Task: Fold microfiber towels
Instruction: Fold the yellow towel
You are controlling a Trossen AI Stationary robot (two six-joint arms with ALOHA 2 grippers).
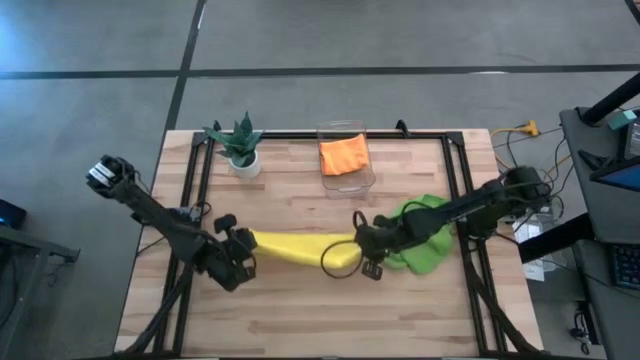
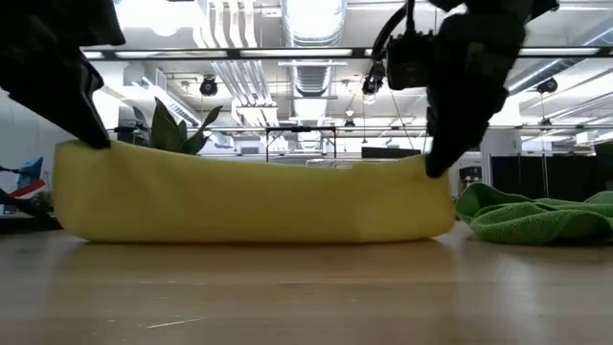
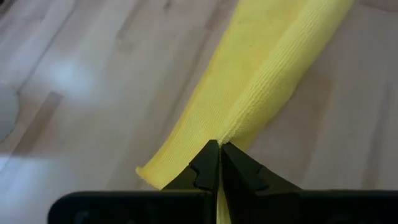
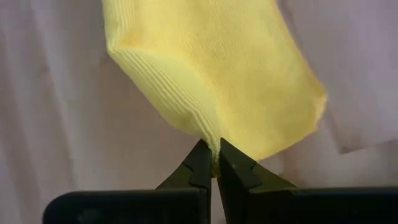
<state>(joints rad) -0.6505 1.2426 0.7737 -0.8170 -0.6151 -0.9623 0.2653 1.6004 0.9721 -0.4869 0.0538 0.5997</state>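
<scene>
A yellow towel [image 1: 300,246] is stretched in a long band between my two grippers, and its lower fold [image 2: 249,230] rests on the table. My left gripper [image 1: 245,250] is shut on its left end. My right gripper [image 1: 362,250] is shut on its right end. A lime green towel [image 1: 425,238] lies crumpled on the table just right of my right gripper. An orange towel [image 1: 344,155] lies folded in a clear bin [image 1: 362,182] at the far side. My left gripper pinches the towel's upper edge at its left end [image 3: 229,132] between its two fingertips, slanting down from the left. More than one layer meets there. The towel hangs below the fingers [image 2: 91,134]. My right gripper pinches the upper edge at the towel's right end [image 4: 213,138] between its two fingertips, slanting down from the right. Doubled cloth shows there. The towel hangs below the fingers [image 2: 436,163], its upper edge sagging a little toward the other gripper.
A small potted plant [image 1: 241,148] stands at the far left of the table. Black frame rails [image 1: 465,190] run along the table's left, right and far sides. Bare wood [image 1: 320,320] lies near the front edge.
</scene>
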